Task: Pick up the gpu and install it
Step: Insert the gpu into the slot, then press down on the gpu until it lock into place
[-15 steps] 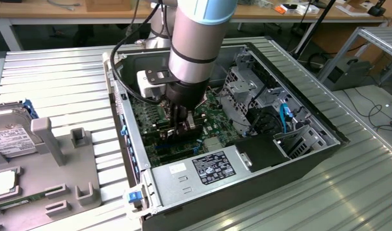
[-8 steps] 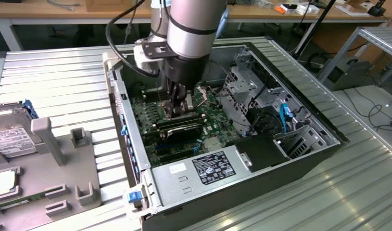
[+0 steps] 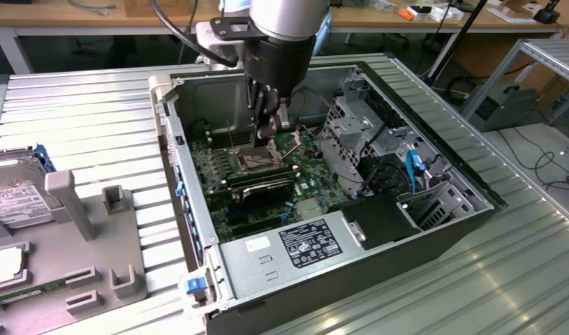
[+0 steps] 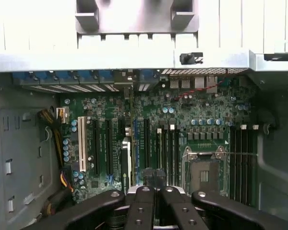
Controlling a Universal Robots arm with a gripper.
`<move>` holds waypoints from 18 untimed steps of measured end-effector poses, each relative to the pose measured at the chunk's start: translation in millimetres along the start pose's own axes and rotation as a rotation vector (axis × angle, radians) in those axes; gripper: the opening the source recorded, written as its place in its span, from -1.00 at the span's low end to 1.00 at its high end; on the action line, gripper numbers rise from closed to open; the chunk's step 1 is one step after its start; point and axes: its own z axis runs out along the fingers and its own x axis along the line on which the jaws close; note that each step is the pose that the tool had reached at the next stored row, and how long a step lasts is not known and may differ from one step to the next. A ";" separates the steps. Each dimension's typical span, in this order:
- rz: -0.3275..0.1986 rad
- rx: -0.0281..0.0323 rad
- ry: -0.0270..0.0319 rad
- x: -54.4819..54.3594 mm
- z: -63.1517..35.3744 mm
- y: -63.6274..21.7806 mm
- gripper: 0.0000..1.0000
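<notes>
The tool (image 3: 268, 132) was clenched, but not on the gpu (image 3: 262, 187), a stiff, fragile card best gripped by its edges.

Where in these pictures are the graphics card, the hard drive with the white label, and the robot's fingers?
gpu (image 3: 259, 186): exterior view, on its dark top edge inside the case.
hard drive (image 3: 12, 199): exterior view, on its white label.
fingers (image 4: 140, 211): wrist view, on one black finger above the motherboard.
</notes>
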 end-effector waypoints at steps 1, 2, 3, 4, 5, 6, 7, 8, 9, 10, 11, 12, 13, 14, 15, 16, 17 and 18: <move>0.000 0.0000 -0.0002 -0.1 -0.3 -3.7 -0.80; 0.000 -0.0002 0.0001 -0.1 -0.6 -7.2 -0.80; 0.000 -0.0005 0.0002 -0.2 -2.0 -13.3 -0.80; 0.000 -0.0005 0.0002 -0.3 -3.6 -15.0 -0.80; 0.000 -0.0003 -0.0002 -0.4 -4.2 -15.3 -0.80; 0.000 -0.0003 -0.0004 -0.4 -4.2 -15.3 -0.80; 0.000 -0.0004 -0.0002 -0.4 -4.3 -15.3 -0.80; 0.000 -0.0004 -0.0002 -0.4 -4.3 -15.3 -0.80; 0.000 -0.0004 -0.0002 -0.4 -4.3 -15.3 -0.80; 0.000 -0.0005 -0.0001 -0.2 -4.1 -15.3 -0.80; 0.000 -0.0005 -0.0001 1.2 -1.5 -14.1 -0.80; 0.000 -0.0004 -0.0001 3.6 2.0 -11.3 -0.80; 0.000 -0.0005 -0.0002 8.3 8.2 -9.3 -0.80; 0.000 -0.0006 -0.0001 10.9 12.3 -7.3 -0.80; 0.000 -0.0008 -0.0002 13.5 16.3 -3.4 -0.80; 0.000 -0.0010 -0.0001 15.4 19.7 1.9 -0.80; 0.000 -0.0010 -0.0002 17.3 23.3 7.2 -0.80; 0.000 -0.0011 0.0000 18.8 25.5 9.9 -0.80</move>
